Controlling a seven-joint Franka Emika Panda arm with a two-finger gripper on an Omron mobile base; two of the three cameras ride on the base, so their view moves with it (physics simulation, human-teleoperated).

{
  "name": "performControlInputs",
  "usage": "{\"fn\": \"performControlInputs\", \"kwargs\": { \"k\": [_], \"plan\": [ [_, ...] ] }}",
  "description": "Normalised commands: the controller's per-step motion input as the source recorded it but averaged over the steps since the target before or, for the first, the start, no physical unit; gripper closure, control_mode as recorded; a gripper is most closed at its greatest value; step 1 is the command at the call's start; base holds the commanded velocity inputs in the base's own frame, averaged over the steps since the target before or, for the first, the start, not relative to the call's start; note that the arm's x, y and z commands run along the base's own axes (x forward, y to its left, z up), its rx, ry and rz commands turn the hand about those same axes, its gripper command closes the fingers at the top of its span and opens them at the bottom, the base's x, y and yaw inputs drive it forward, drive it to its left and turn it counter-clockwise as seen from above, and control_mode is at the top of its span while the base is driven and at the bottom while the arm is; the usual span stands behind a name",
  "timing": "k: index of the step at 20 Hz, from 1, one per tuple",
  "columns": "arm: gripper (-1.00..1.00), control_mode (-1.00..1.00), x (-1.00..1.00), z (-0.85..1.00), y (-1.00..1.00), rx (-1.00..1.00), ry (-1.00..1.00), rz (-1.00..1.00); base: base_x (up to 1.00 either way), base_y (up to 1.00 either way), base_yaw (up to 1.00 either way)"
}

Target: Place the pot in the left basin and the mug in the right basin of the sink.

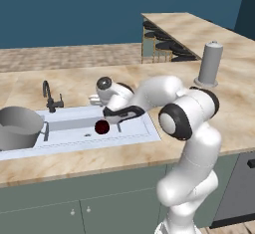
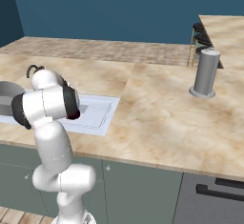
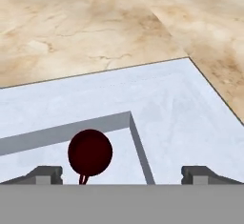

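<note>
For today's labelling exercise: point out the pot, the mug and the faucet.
pot [image 1: 19, 127], left base view, its grey side wall.
mug [image 3: 90, 152], hand view, middle of its dark red body.
faucet [image 1: 50, 98], left base view, its black stem.

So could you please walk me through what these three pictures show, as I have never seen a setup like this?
It is a simulated kitchen with a white robot arm on a driving base. Two pictures come from cameras on the base, behind the arm to its left and right; the third looks along the gripper from the hand itself. The beige counter holds a white sink with a black faucet. A grey pot sits in the left basin, and a dark red mug is in the right basin. A tall grey cylinder stands further along the counter. The gripper is open above the mug and holds nothing.
</note>
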Motion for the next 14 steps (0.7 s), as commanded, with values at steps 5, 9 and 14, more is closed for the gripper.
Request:
{"fn": "performControlInputs", "kwargs": {
  "k": [5,9,14],
  "plan": [
    [-1.0,-1.0,-0.02,0.46,-0.19,-0.07,0.0,0.0,0.0,0.0,0.0],
    [-1.0,-1.0,-0.07,0.25,-0.14,-0.14,0.0,0.0,0.0,0.0,0.0],
    [-1.0,-1.0,-0.13,0.12,-0.16,-0.17,0.0,0.0,0.0,0.0,0.0]
  ]
}}
